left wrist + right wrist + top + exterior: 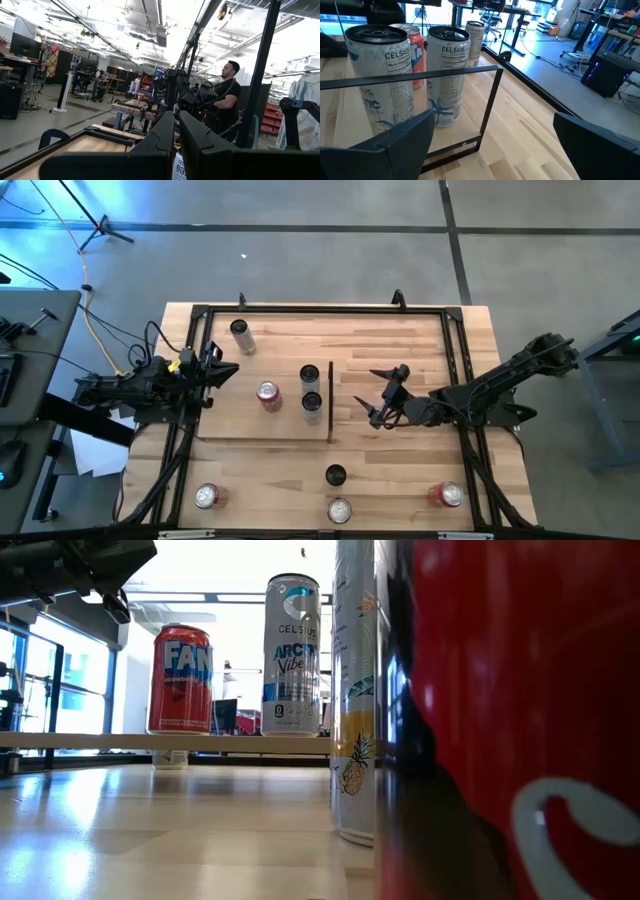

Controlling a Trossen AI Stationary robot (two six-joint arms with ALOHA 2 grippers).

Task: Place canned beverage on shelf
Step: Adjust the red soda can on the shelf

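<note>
The shelf (235,420) is a pale-wood panel on the table's left half, with a thin dark upright strip (330,405) along its right edge. Two tall Celsius cans (445,75) (380,80) stand upright on it just behind the strip, and a red can (268,395) stands to their left. My right gripper (381,396) hovers open just right of the strip, with its fingers pointing at the Celsius cans and nothing between them. My left gripper (226,370) is shut at the table's left edge, above the shelf's corner.
A silver can (241,335) sits near the far left, off the shelf. Several cans stand along the near edge: red (207,497), silver-topped (339,510), dark-topped (335,475) and red (447,495). Bare wood lies right of the strip. A person (227,95) stands beyond the table.
</note>
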